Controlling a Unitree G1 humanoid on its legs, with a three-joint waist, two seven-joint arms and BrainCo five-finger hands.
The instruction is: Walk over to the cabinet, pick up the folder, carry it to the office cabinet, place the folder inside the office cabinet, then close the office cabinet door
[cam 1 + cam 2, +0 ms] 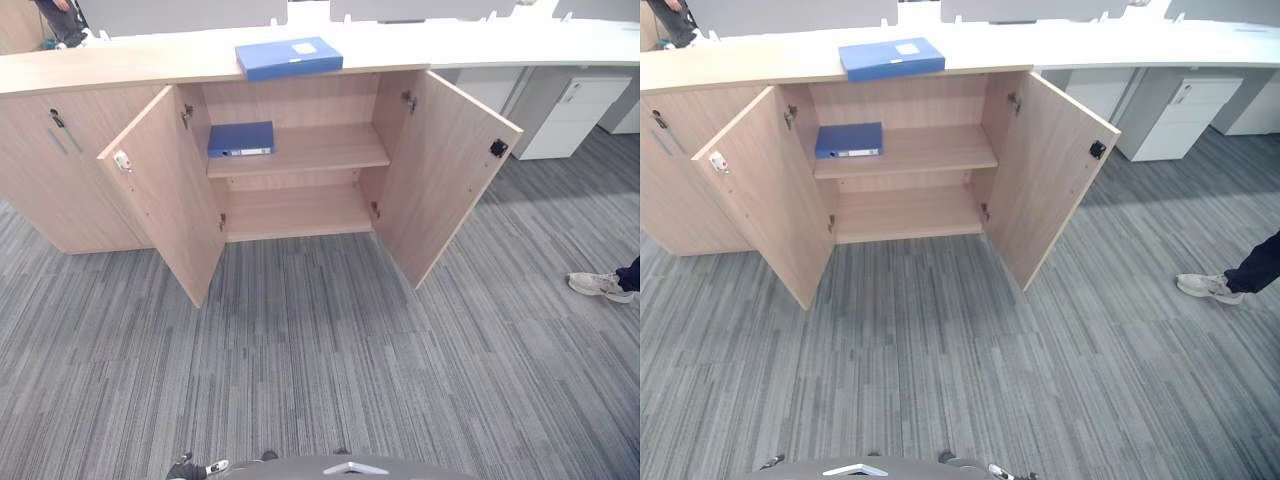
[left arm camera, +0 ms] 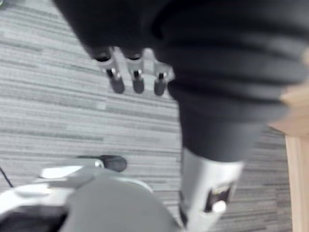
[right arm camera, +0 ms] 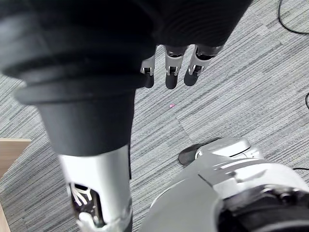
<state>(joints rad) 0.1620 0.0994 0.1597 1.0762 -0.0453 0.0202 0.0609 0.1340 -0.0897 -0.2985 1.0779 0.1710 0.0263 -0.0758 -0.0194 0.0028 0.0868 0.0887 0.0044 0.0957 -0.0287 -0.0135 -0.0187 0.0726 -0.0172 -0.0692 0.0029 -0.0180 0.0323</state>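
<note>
A blue folder (image 1: 288, 57) lies flat on the long wooden counter top (image 1: 120, 65), just above the open office cabinet (image 1: 300, 150). A second blue folder (image 1: 241, 139) lies on the cabinet's upper shelf, towards its left side. Both cabinet doors, the left door (image 1: 165, 190) and the right door (image 1: 445, 170), stand wide open towards me. My left hand (image 2: 137, 82) hangs over the grey carpet with relaxed fingers and holds nothing. My right hand (image 3: 174, 77) hangs the same way, open, with nothing in it.
Grey striped carpet (image 1: 320, 350) stretches between me and the cabinet. A person's shoe (image 1: 600, 285) is at the right edge, and another person (image 1: 60, 20) is behind the counter at the far left. White drawer units (image 1: 580, 110) stand to the right of the cabinet.
</note>
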